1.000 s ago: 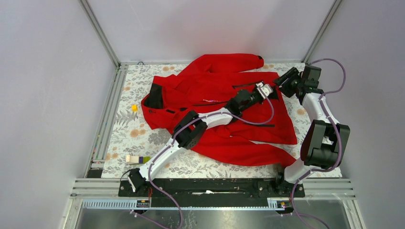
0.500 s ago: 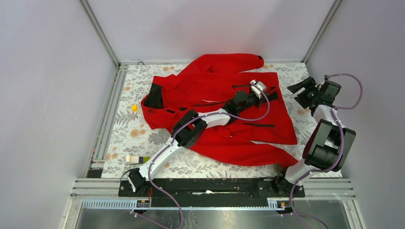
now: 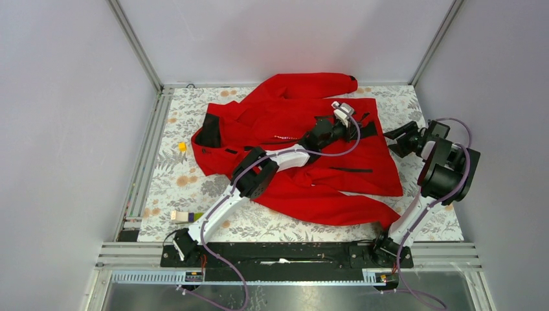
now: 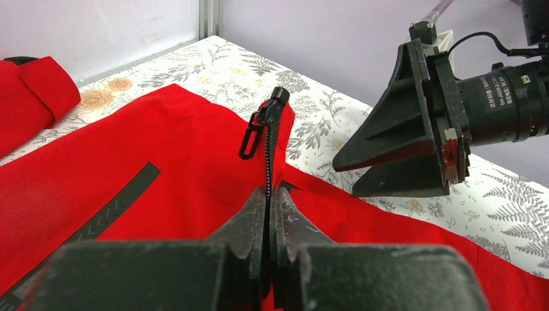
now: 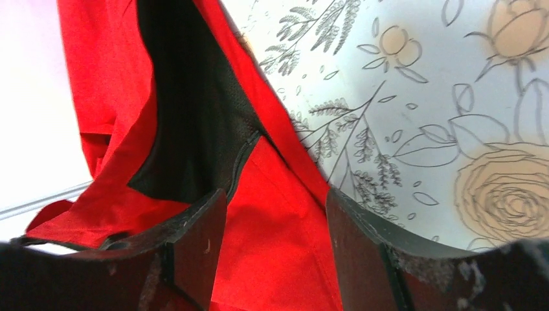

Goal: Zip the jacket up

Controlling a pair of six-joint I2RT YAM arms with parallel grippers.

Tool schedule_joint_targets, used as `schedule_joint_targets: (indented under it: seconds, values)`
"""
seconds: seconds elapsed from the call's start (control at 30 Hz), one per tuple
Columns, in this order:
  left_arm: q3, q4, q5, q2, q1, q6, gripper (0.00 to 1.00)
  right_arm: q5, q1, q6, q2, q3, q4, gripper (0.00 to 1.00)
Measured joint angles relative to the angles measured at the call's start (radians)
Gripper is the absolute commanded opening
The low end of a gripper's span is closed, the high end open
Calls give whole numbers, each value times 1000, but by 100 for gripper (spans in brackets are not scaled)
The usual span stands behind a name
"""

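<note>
The red jacket [image 3: 285, 107] lies spread on the floral table, its black collar at the left. My left gripper [image 3: 362, 129] reaches across it to the right hem. In the left wrist view it [image 4: 268, 191] is shut on the jacket's dark front zipper track. The black zipper slider [image 4: 270, 110], with its hanging pull, stands just above the fingertips on raised fabric [image 4: 162, 162]. My right gripper [image 3: 398, 135] is open and empty beside the jacket's right edge. In the right wrist view its fingers [image 5: 194, 240] sit either side of red cloth [image 5: 278, 233] without touching it. It also shows in the left wrist view [image 4: 346, 178].
A small yellow block [image 3: 182, 147] and a white and coloured block [image 3: 183, 216] lie on the table at the left. Grey enclosure walls and aluminium rails [image 3: 145, 149] bound the table. The jacket's black inner lining [image 5: 188, 123] shows beside bare floral tabletop [image 5: 453, 97].
The right gripper has drawn back from the jacket's far right corner, moving nearer and to the right. The left gripper has shifted slightly left and farther, still shut on the zipper.
</note>
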Motion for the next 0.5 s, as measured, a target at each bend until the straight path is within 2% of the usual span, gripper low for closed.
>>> schedule_joint_targets:
  seconds: [0.2, 0.4, 0.5]
  values:
    - [11, -5, 3, 0, 4, -34, 0, 67, 0, -58, -7, 27, -66, 68]
    - [15, -6, 5, 1, 4, -44, 0, 84, 1, -77, -10, 39, -100, 59]
    - [16, -8, 6, 1, 4, -48, 0, 66, 1, -74, -10, 37, -107, 58]
